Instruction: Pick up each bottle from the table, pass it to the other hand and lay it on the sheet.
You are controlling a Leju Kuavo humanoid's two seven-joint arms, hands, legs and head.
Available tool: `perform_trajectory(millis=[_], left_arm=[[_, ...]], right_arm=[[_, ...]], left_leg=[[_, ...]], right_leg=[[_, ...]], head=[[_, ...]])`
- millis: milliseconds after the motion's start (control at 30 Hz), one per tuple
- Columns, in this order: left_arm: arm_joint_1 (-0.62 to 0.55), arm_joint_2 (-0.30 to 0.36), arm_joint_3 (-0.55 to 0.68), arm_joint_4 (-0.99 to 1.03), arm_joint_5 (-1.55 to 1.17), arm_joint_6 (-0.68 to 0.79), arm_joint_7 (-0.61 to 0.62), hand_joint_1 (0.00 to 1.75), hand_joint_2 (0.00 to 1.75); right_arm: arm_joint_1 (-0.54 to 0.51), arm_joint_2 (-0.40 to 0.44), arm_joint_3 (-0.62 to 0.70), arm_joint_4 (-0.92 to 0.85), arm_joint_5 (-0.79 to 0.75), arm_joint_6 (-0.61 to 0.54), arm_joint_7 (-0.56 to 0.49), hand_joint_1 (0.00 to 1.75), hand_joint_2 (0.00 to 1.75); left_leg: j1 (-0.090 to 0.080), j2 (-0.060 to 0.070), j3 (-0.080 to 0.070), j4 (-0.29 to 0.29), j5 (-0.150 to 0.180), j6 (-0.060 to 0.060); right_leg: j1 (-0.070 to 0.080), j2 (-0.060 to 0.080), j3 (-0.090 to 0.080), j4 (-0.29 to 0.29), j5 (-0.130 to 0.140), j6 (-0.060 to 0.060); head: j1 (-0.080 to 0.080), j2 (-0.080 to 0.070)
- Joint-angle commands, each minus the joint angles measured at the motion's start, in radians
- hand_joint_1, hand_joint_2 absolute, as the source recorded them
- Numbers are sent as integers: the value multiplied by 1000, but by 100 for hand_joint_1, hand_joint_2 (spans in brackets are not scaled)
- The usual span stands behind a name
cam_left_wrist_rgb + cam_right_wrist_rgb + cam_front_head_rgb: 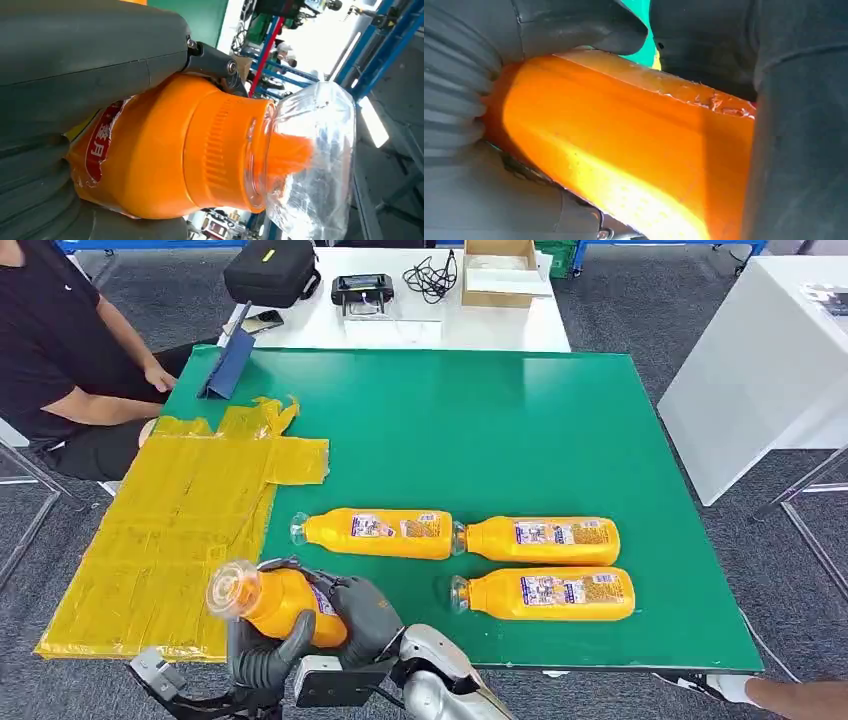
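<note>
Held bottle: an orange plastic bottle with a clear cap (268, 602) sits off the table at the near edge, beside the sheet's near right corner, cap pointing left and toward me.
My left hand: my left hand (262, 658) wraps the bottle from below, fingers curled round its body.
My right hand: my right hand (362, 615) clasps the bottle's base end from the right, so both hands grip the one bottle.
Left wrist view: it shows the ribbed orange shoulder and the clear cap (310, 160) up close, with a torn red label by my thumb.
Right wrist view: it shows the smooth orange body (624, 150) pressed between my dark fingers, green table beyond.
Sheet: the yellow plastic sheet (170, 530) lies flat over the green table's (480, 430) left side, hanging past the left edge.
Other bottles: three orange bottles lie on the green, one (375, 533) just right of the sheet, one (540, 539) touching its base end, one (545, 594) near the front edge.
Room: bare green lies behind the bottles.
Person: a seated person (60, 350) is at the far left corner.
</note>
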Motion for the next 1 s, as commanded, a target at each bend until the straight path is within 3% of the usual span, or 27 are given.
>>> perform_trajectory(millis=[33, 167, 1000], left_arm=[[-49, 13, -60, -17, -91, 36, -22, 175, 175], [-52, 21, -74, -79, -168, 120, -22, 175, 175], [-52, 21, -74, -79, -168, 120, -22, 175, 175]], right_arm=[[51, -41, -12, -102, -3, -24, 1, 175, 175], [66, -62, -45, -193, -8, -22, 2, 175, 175], [66, -62, -45, -193, -8, -22, 2, 175, 175]], left_leg=[[0, -5, 0, -1, 1, 1], [0, -6, -1, 0, 0, 2], [0, -3, 1, -1, 1, 1]], right_leg=[[0, -5, 2, -1, 0, 0], [0, -6, 2, -1, -1, 1], [0, -3, 2, -1, 0, 0]], head=[[0, 0], [0, 0], [0, 0]])
